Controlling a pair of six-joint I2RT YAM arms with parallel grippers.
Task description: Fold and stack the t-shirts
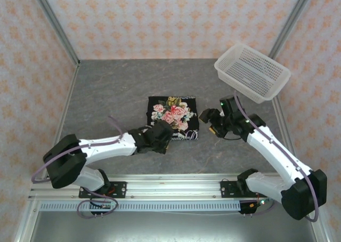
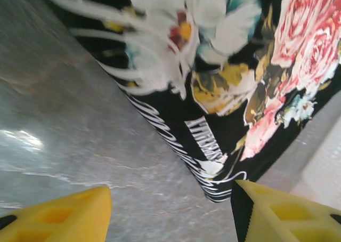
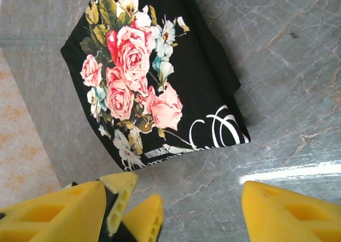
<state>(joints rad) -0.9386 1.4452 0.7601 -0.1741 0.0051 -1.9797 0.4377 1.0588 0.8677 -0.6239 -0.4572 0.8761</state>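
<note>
One folded black t-shirt (image 1: pixel 173 115) lies print side up in the middle of the table, its roses and white marks showing. My left gripper (image 1: pixel 161 136) sits at the shirt's near left corner. In the left wrist view its yellow fingers (image 2: pixel 58 215) stand apart over bare table, the shirt (image 2: pixel 224 93) just ahead with its corner reaching the right one. My right gripper (image 1: pixel 206 119) hovers beside the shirt's right edge. It (image 3: pixel 170 220) is open with nothing between its fingers, and the shirt (image 3: pixel 154 77) lies a little beyond them. The left gripper's fingertips (image 3: pixel 121 191) show beside the shirt's corner.
A white perforated basket (image 1: pixel 252 71) stands tilted at the back right, against the frame post. The grey marbled tabletop (image 1: pixel 106 93) is walled by patterned panels on three sides. Both arm bases sit on the rail at the near edge.
</note>
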